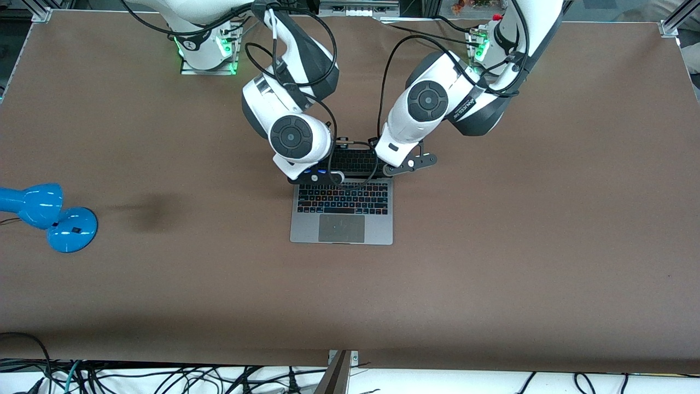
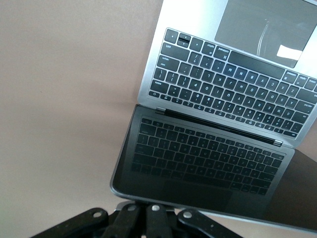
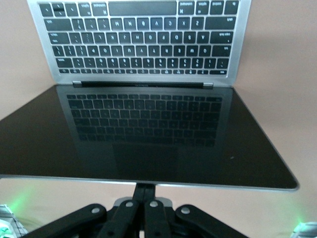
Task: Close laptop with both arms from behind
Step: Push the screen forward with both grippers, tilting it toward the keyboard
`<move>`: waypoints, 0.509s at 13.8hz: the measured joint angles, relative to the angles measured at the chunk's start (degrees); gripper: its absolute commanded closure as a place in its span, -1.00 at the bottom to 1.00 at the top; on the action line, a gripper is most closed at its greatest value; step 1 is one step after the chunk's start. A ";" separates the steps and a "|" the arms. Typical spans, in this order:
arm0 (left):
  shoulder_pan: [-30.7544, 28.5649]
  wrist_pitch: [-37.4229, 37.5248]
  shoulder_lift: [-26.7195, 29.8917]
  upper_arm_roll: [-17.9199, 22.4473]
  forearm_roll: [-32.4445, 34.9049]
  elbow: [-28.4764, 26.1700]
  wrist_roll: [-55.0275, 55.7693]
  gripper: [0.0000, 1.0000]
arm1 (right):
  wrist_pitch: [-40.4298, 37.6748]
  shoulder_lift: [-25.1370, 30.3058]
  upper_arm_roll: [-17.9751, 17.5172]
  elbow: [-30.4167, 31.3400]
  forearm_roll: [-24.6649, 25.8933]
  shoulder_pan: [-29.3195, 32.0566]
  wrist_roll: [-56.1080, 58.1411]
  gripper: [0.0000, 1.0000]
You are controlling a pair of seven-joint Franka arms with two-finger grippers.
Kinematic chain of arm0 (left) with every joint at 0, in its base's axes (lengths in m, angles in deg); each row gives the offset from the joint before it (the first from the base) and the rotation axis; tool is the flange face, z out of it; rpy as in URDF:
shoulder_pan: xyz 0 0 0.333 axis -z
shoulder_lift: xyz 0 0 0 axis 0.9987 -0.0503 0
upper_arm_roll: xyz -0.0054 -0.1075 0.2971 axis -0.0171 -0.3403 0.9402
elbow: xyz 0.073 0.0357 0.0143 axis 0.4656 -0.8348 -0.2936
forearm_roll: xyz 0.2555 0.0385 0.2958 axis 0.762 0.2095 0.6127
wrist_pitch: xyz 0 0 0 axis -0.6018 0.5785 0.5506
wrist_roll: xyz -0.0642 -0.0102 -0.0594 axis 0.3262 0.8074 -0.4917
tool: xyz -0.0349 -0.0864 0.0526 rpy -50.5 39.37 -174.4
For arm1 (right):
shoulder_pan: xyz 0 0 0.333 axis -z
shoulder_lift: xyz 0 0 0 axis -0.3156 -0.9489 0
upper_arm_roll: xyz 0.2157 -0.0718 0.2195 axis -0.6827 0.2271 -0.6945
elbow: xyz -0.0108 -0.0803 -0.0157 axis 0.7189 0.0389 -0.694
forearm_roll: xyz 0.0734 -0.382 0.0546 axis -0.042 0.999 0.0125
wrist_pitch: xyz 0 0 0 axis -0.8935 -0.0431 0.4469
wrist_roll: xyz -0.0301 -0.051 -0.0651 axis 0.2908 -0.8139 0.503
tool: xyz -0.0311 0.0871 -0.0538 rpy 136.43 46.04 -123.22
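The silver-grey laptop (image 1: 342, 227) lies open at the table's middle, keyboard toward the front camera, its dark screen tilted back under both wrists. My right gripper (image 1: 313, 175) is at the lid's top edge toward the right arm's end. In the right wrist view its fingers (image 3: 145, 187) are pressed together and touch the top rim of the screen (image 3: 148, 134). My left gripper (image 1: 407, 164) is at the lid's other top corner. In the left wrist view its linkage (image 2: 148, 208) is drawn together, with the fingertips hidden under the rim of the screen (image 2: 208, 158).
A blue desk lamp (image 1: 49, 216) stands near the table edge at the right arm's end. Both green-lit arm bases (image 1: 208, 52) stand along the table's back. Loose cables (image 1: 164, 377) hang below the table's front edge.
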State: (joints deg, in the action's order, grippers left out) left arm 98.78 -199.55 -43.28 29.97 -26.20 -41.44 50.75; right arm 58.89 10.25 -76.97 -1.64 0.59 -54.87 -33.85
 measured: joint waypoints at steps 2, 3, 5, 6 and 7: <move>-0.02 -0.99 -0.73 0.02 0.58 0.07 0.06 1.00 | 0.62 0.00 0.03 0.00 0.08 0.00 0.00 0.95; -0.03 -1.28 -0.83 0.08 0.64 0.22 0.06 1.00 | 1.21 0.00 0.05 0.00 0.38 0.00 0.00 0.95; -0.05 -1.84 -1.08 0.23 0.77 0.40 0.07 1.00 | 2.41 0.00 0.05 0.00 1.18 0.00 0.00 0.95; -0.06 -2.13 -1.21 0.26 1.20 0.50 0.07 1.00 | 2.81 -0.01 0.06 0.00 1.42 0.00 0.00 0.95; -0.06 -2.39 -1.33 0.25 1.92 0.60 0.09 1.00 | 3.38 -0.03 0.06 0.00 1.76 0.00 0.00 0.95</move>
State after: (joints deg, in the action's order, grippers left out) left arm 98.72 -201.95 -44.61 30.22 -24.28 -40.84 50.84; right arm 62.27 10.22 -76.91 -1.64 2.35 -54.87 -33.85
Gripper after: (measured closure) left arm 0.991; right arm 0.974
